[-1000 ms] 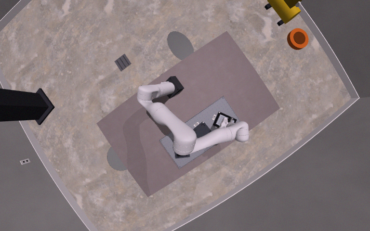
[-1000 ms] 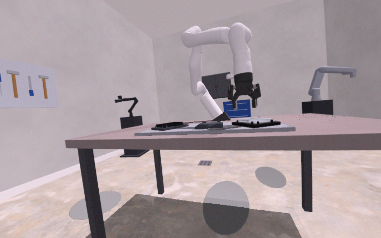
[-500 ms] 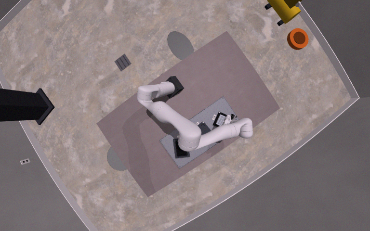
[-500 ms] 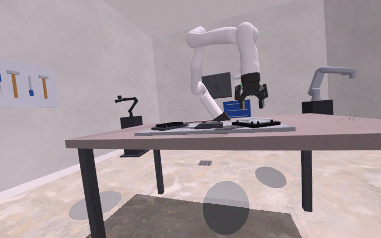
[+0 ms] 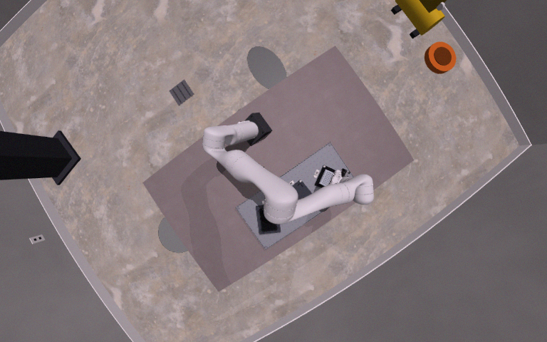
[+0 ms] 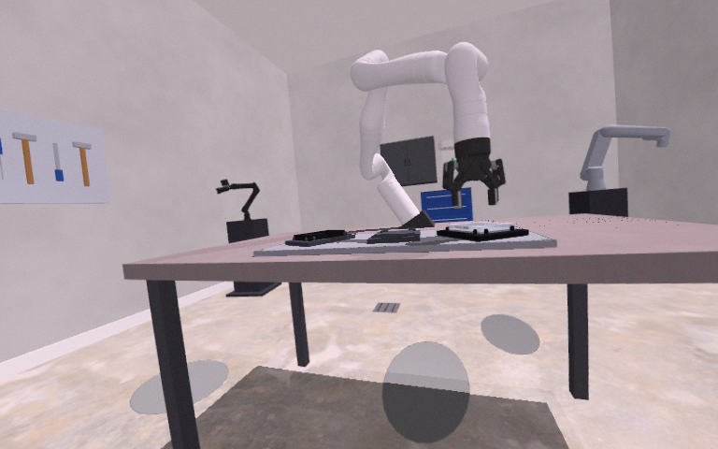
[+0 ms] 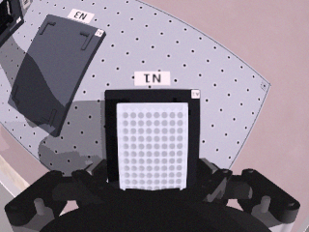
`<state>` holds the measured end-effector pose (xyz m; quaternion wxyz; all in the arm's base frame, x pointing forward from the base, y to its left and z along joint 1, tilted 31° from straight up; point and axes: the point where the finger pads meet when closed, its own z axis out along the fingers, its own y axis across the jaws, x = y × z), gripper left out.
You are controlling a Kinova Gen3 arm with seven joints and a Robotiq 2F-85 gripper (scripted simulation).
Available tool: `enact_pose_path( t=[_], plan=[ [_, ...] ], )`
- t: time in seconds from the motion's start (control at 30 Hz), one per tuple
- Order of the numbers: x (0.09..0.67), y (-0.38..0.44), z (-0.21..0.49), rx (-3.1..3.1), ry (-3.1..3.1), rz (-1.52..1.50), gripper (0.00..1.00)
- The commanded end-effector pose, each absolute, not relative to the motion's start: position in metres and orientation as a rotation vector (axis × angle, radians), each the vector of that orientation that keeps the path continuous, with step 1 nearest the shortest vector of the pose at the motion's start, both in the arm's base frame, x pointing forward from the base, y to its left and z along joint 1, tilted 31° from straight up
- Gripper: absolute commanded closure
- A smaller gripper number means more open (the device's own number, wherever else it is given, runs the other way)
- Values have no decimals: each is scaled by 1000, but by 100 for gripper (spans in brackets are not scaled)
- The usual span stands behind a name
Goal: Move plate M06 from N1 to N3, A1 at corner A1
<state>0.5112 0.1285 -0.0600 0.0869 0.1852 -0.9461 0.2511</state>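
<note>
Plate M06 (image 7: 154, 145) (image 5: 325, 177) (image 6: 484, 226), a white well plate, lies flat in the black nest N1 (image 7: 111, 126) (image 6: 479, 235) on the right part of the grey perforated board (image 7: 212, 72) (image 5: 249, 215). My gripper (image 7: 152, 169) (image 6: 475, 199) is open and empty, hanging above the plate with a finger on each side of its near end. The landing nest N3 (image 7: 52, 58) (image 6: 394, 236) (image 5: 301, 187) is empty in the middle of the board. Nest N2 with the dark plate M09 (image 6: 317, 236) (image 5: 266, 224) sits at the board's left end; the wrist view shows only its edge (image 7: 8, 14).
The board lies on a brown table (image 6: 370, 265) (image 5: 323, 100). My arm's base (image 5: 260, 127) stands at the table's far side, and the arm reaches over N3 and N2. A second robot arm (image 6: 598, 169) stands beyond the table.
</note>
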Motion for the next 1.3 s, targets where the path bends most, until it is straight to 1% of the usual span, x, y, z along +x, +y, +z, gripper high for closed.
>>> enact_pose_path(
  t=[0.0, 1.27],
  plan=[
    [511, 129, -65, 545, -2825, 747, 0],
    [509, 120, -74, 542, -2822, 748, 0]
  ],
)
